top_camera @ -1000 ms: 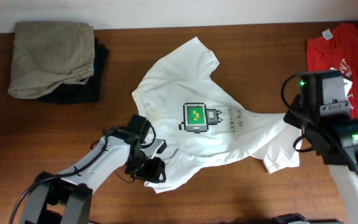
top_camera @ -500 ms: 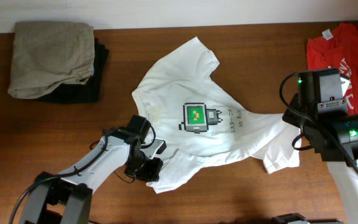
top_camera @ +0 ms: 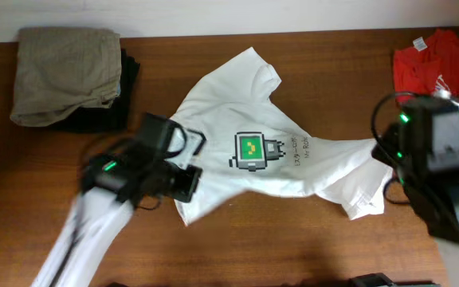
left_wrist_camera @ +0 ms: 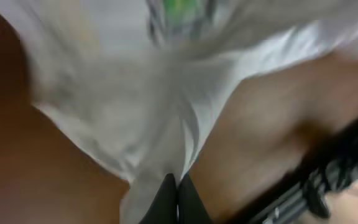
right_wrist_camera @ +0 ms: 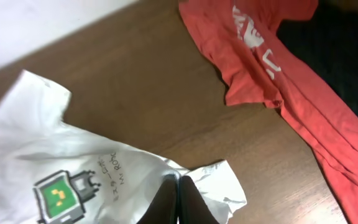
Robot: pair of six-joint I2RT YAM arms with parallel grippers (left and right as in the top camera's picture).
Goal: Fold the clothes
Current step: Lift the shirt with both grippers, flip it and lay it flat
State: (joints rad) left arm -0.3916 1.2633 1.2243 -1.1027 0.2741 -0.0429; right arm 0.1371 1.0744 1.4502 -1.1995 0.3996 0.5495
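Note:
The clothes, a white T-shirt with a green-and-black print, lie spread and rumpled across the middle of the brown table. My left gripper is at the shirt's lower left edge, its arm blurred with motion. In the left wrist view the left gripper is shut on a pinch of white cloth that stretches away from it. My right gripper is at the shirt's right side. The right wrist view shows the right gripper shut on a fold of the white shirt next to a loose sleeve.
A khaki garment lies folded on a black one at the back left. A red T-shirt with white print lies at the back right, a dark garment beside it. Bare wood runs along the table's front.
My left gripper has shut on the shirt's lower left edge and moved up and back, pulling that edge with it. The right arm has shifted slightly to the right with its hold.

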